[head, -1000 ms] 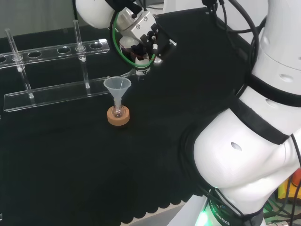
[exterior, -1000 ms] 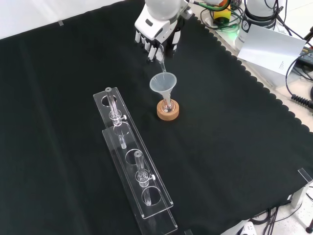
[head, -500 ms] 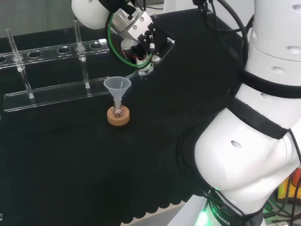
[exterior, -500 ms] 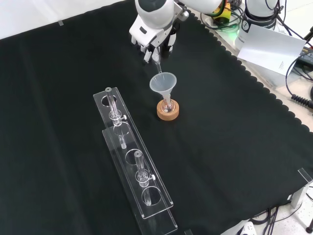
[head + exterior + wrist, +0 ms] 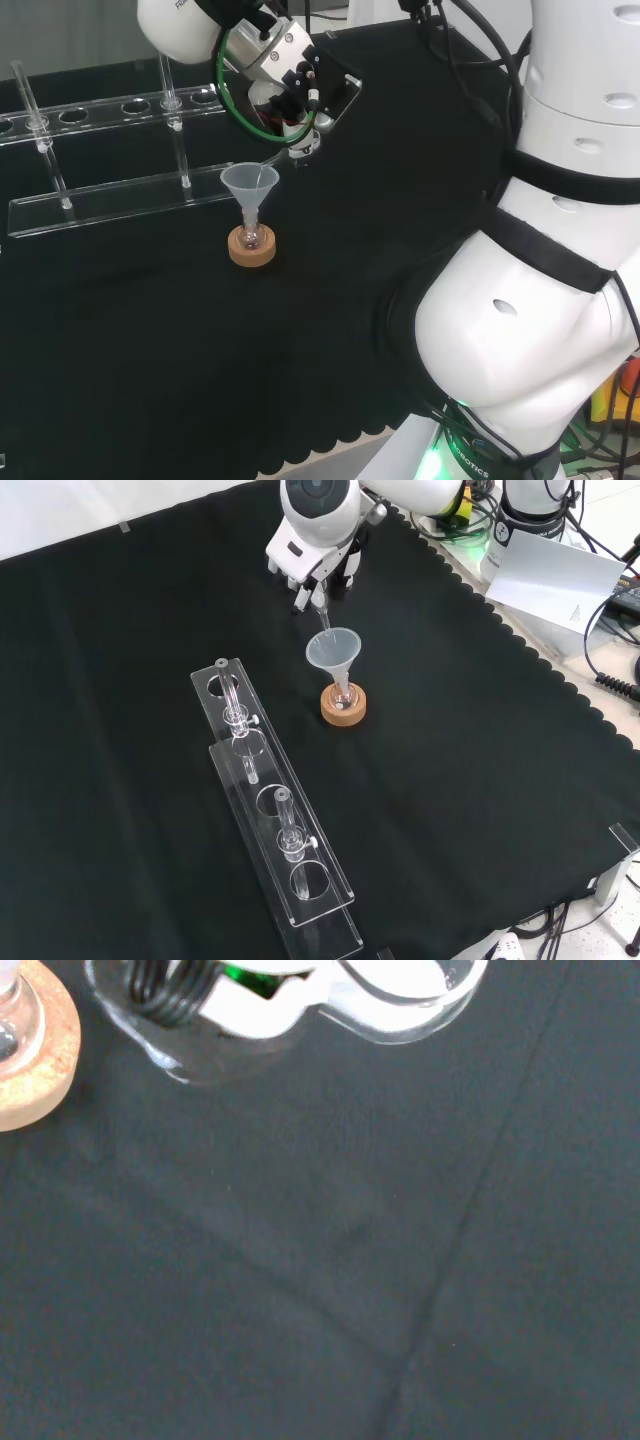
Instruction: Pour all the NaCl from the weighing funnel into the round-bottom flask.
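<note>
1. Front view: the weighing funnel (image 5: 322, 617) is a slim clear piece tilted downward, its lower tip at the far rim of the plastic funnel (image 5: 333, 650), touching it or just above; I cannot tell which.
2. Its upper end sits in the hand (image 5: 312, 568), whose fingers are curled round it in a pinch, so the hand is clamped on the weighing funnel.
3. In the head view the same hand (image 5: 290, 95) hangs above and to the right of the plastic funnel (image 5: 249, 184), and the clear spout slants down to the funnel's right-hand rim.
4. The plastic funnel stands upright with its stem in the neck of the round-bottom flask (image 5: 343, 695), a small clear bulb seated in a cork ring (image 5: 343, 708).
5. What is inside the flask is too small to make out.
6. In the wrist view the cork ring (image 5: 38, 1065) shows at the edge with the clear flask (image 5: 12, 1015) in it, and a clear curved piece of glassware with white in it lies close to the camera over the black cloth (image 5: 330, 1260).
7. To the left of the flask in the front view lies a clear acrylic rack (image 5: 275, 810) with round holes, carrying thin glass tubes; it is well apart from the cork ring.
8. In the head view that rack (image 5: 110, 150) stands behind the funnel.
9. The arm's white links (image 5: 560, 250) rise at the right of the head view.
</note>
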`<action>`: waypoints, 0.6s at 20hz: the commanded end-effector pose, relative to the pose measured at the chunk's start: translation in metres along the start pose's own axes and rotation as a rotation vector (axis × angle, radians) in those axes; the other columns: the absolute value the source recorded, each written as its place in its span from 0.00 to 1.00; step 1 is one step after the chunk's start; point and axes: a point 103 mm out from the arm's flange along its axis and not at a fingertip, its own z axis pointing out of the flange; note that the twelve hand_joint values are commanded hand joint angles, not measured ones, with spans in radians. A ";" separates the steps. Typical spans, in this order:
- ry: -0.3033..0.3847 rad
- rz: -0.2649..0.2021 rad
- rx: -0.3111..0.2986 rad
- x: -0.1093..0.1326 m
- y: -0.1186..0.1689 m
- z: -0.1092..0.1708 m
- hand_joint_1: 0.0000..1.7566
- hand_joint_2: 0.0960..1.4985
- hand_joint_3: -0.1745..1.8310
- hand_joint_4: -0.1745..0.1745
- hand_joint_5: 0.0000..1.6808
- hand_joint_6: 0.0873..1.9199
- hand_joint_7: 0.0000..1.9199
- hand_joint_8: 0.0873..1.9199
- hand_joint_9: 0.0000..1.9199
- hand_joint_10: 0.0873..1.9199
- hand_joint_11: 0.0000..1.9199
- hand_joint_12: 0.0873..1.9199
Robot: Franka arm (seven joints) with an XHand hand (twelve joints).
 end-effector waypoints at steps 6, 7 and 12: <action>-0.097 -0.002 0.023 0.011 0.000 -0.013 0.63 0.58 0.19 1.00 0.73 0.29 0.75 0.06 0.75 0.00 0.59 0.41; -0.104 -0.004 0.023 0.012 0.000 -0.015 0.63 0.58 0.19 1.00 0.73 0.29 0.75 0.06 0.75 0.00 0.59 0.41; -0.132 -0.007 0.033 0.017 0.000 -0.020 0.63 0.58 0.19 1.00 0.73 0.29 0.75 0.06 0.75 0.00 0.59 0.41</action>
